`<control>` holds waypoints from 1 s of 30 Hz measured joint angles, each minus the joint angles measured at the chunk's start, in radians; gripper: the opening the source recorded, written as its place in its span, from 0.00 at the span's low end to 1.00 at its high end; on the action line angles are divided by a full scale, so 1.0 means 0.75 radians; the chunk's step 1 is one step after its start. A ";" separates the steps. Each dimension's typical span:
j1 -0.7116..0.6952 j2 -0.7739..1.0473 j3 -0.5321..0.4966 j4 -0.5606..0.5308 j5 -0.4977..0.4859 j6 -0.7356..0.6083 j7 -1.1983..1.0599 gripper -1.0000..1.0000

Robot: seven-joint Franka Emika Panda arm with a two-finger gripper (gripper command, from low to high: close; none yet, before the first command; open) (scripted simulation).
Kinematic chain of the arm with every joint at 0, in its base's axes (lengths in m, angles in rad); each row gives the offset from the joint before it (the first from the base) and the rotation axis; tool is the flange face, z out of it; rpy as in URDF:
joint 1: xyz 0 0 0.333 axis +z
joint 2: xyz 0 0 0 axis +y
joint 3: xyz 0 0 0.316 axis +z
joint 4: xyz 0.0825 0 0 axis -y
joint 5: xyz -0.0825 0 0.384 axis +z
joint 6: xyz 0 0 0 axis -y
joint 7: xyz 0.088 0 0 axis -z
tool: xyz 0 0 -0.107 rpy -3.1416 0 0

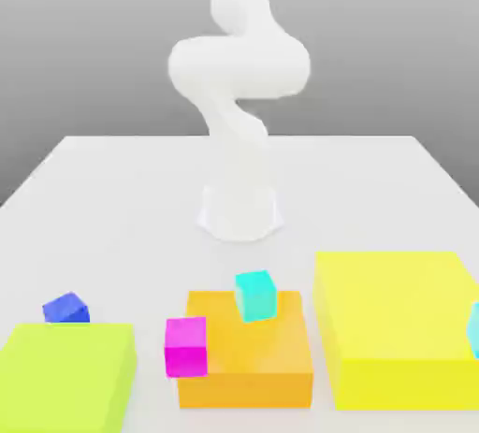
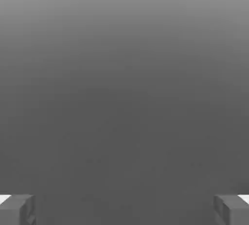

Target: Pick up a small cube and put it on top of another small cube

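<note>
exterior view
arm: i see the white panda arm (image 1: pixel 239 94) folded upright at the far middle of the white table (image 1: pixel 112 197), well apart from every block.
blue cube: small royal-blue cube (image 1: pixel 65 309), tilted a bit, on the table at the exterior view's left, touching or just behind the far edge of the lime flat block (image 1: pixel 61 375); can't tell which.
target: pale sky-cyan cube (image 1: pixel 474 328) at the exterior view's right edge, cut off by the frame, on the yellow flat block (image 1: pixel 393 319).
distractors: turquoise cube (image 1: pixel 254 295) on the orange flat block (image 1: pixel 248 347); magenta cube (image 1: pixel 185 346) against that block's left corner.
handling guess: blue cube looks rigid, light, smooth-faced; i'd pinch two opposite side faces, wrist turned to match its tilt.

hand view
gripper: gripper (image 2: pixel 124 209) spread wide, fingertips (image 2: pixel 17 209) at the two lower corners, nothing between them, plain grey ahead.
progress guess: nothing picked yet; reach to blue cube is next.
</note>
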 joint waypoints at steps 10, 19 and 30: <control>0.153 0.312 -0.351 -0.123 0.086 0.158 -0.552 0.50; 0.248 0.596 -0.633 -0.231 0.216 0.296 -1.079 0.50; 0.237 0.965 -0.855 -0.360 0.429 0.456 -1.762 0.50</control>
